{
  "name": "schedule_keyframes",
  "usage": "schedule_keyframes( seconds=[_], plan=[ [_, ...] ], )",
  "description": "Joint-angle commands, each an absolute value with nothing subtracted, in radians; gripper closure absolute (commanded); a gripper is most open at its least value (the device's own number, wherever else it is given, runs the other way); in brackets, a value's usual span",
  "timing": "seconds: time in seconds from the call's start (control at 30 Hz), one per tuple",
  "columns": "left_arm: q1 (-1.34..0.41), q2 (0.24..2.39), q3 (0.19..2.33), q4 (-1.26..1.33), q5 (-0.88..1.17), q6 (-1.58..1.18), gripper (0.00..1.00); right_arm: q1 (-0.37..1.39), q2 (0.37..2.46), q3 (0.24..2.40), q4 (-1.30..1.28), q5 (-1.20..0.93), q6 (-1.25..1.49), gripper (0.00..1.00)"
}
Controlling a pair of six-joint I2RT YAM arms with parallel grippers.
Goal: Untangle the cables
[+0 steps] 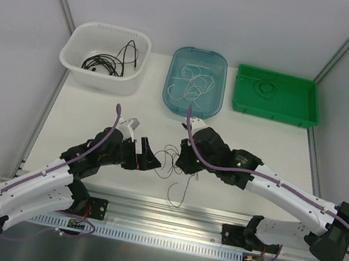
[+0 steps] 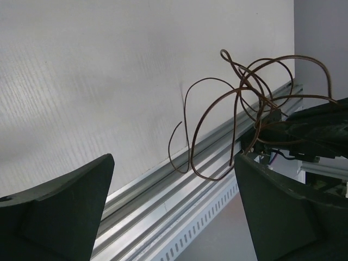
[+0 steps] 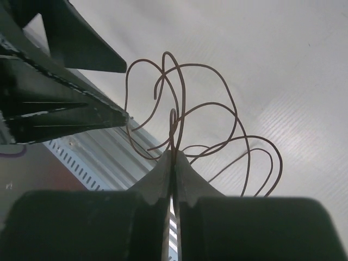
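Your left arm (image 1: 43, 182) and right arm (image 1: 285, 194) wear white shells over black joints, and a purple hose (image 1: 101, 141) loops along each. Toward 3 o'clock in the top view, a green light (image 1: 239, 160) glows on the right arm's black wrist housing. Your left gripper (image 1: 150, 155) has matt black wedge fingers (image 2: 65, 212). At 7 and 5 o'clock, black bases (image 1: 96, 208) carry red wiring.

Bright, even, diffuse light fills the overhead view, leaving only faint soft shadows on the white surface (image 1: 82, 114). In the right wrist view the brown cable (image 3: 228, 109) is sharp, while the base of the right end effector (image 3: 174, 155) blurs into a dark mass below.
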State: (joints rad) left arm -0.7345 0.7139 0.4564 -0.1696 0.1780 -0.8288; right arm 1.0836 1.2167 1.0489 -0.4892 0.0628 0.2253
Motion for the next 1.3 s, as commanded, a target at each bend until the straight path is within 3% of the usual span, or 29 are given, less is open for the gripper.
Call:
schedule_keyframes(
  seconds=[0.0, 0.07, 0.2, 0.23, 0.3, 0.33, 0.4, 0.43, 0.57, 0.83, 1.1, 1.27],
  plan=[
    [-0.746, 0.739, 0.476, -0.094, 0.206, -0.810, 0.08, 1.089, 1.170, 1.043, -0.417, 0.032, 0.242, 0.99],
    [-0.746, 0.758, 0.483, -0.077, 0.215, -0.805, 0.12, 1.089, 1.160, 1.039, -0.407, 0.032, 0.244, 0.99],
    [-0.746, 0.788, 0.500, -0.051, 0.230, -0.801, 0.32, 1.091, 1.146, 1.019, -0.376, 0.025, 0.255, 0.99],
    [-0.749, 0.793, 0.502, -0.046, 0.232, -0.801, 0.43, 1.089, 1.143, 1.012, -0.370, 0.023, 0.258, 0.99],
    [-0.747, 0.805, 0.503, -0.035, 0.236, -0.802, 0.56, 1.089, 1.138, 1.006, -0.360, 0.029, 0.264, 0.99],
    [-0.747, 0.807, 0.503, -0.032, 0.238, -0.802, 0.71, 1.089, 1.135, 1.005, -0.359, 0.031, 0.264, 0.99],
    [-0.747, 0.811, 0.502, -0.023, 0.239, -0.804, 0.87, 1.091, 1.134, 0.997, -0.360, 0.035, 0.264, 0.99],
    [-0.747, 0.808, 0.502, -0.023, 0.239, -0.795, 1.00, 1.089, 1.132, 0.996, -0.362, 0.037, 0.262, 0.99],
    [-0.747, 0.789, 0.503, -0.031, 0.197, -0.755, 1.00, 1.091, 1.120, 0.980, -0.405, 0.073, 0.256, 0.99],
    [-0.680, 0.768, 0.698, -0.448, -0.260, -0.577, 1.00, 1.022, 1.016, 0.996, -0.714, 0.373, 0.209, 0.94],
    [-0.411, 0.710, 0.805, -0.613, -0.336, -0.482, 1.00, 0.804, 0.894, 0.986, -0.842, 0.437, 0.202, 0.92],
    [-0.373, 0.698, 0.897, -0.678, -0.414, -0.410, 1.00, 0.695, 0.900, 0.960, -0.874, 0.402, 0.212, 0.90]
  ],
)
